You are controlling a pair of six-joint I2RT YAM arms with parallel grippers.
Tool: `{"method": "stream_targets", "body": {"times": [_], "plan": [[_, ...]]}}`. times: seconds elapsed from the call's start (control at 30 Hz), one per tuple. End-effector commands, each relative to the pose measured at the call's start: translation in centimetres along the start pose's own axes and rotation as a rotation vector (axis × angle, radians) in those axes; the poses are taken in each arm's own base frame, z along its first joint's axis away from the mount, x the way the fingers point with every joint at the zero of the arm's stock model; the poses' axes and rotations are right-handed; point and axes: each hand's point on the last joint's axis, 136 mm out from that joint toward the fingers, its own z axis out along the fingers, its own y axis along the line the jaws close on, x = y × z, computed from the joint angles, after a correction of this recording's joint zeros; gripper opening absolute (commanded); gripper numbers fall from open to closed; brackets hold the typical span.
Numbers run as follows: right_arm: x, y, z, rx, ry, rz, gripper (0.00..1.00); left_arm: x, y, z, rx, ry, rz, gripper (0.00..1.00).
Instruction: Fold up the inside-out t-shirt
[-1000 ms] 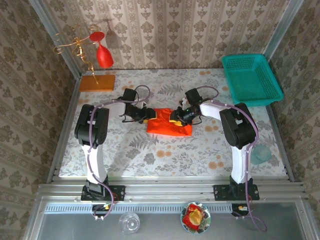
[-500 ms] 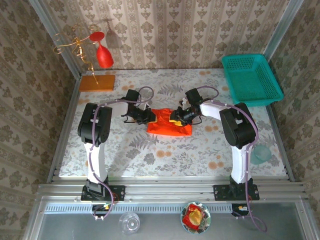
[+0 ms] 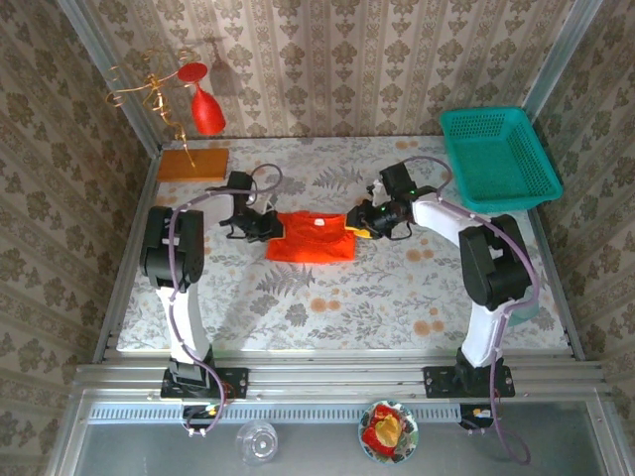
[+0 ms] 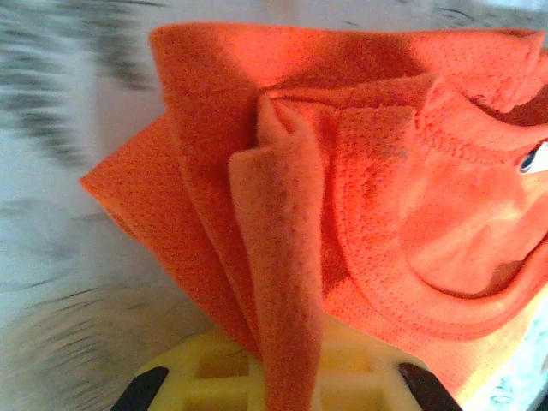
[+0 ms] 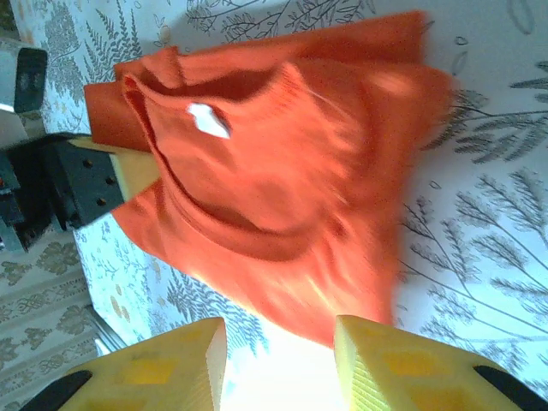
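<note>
One t-shirt (image 3: pixel 311 238) stretches left-to-right, collar (image 3: pixel 319 223) facing away.

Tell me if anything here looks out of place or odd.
The t-shirt in the middle of the table is the odd one: its white tag shows at the neckline, so it's inside out, and its left edge is bunched into thick folds where the left gripper pinches it. Nothing looks spilled or broken.

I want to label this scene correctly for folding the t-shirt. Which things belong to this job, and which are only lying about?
For the job: the inside-out t-shirt, left gripper pinching its edge, right gripper at its other side.

Only lying about: teal basket, red wine glass, orange-brown board, gold wire stand, bowl, clear glass.
</note>
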Motion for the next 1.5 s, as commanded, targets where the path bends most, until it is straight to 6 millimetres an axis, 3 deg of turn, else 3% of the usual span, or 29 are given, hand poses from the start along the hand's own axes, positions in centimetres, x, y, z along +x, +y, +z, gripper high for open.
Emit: {"method": "stream_targets", "body": {"times": [0.0, 0.27, 0.53, 0.73, 1.03, 1.23, 1.47], "plan": [[1.6, -1.6, -0.9, 0.06, 0.024, 0.006, 0.4, 0.1, 3.9, -3.3, -0.197, 0.002, 0.021, 0.02], [2.6, -2.5, -2.2, 0.09, 0.039, -0.013, 0.4, -1.7, 11.9, -8.6, -0.465, -0.031, -0.043, 0.02], [3.4, -4.3, -3.1, 0.105, 0.04, 0.007, 0.4, -5.5, 20.3, -15.4, -0.771, -0.077, -0.04, 0.01], [3.5, -5.7, -4.2, 0.124, 0.021, 0.027, 0.4, -8.1, 24.3, -19.1, -0.969, -0.04, 0.056, 0.01], [5.0, -6.4, -4.9, 0.149, 0.037, 0.06, 0.4, -11.1, 27.5, -20.7, -1.046, -0.066, 0.066, 0.06], [6.1, -6.4, -5.5, 0.156, 0.047, 0.081, 0.4, -12.3, 28.5, -22.0, -1.118, -0.092, 0.047, 0.12], [6.7, -6.6, -6.1, 0.165, 0.039, 0.087, 0.4, -12.7, 27.7, -23.7, -1.144, -0.129, 0.04, 0.39]]}}
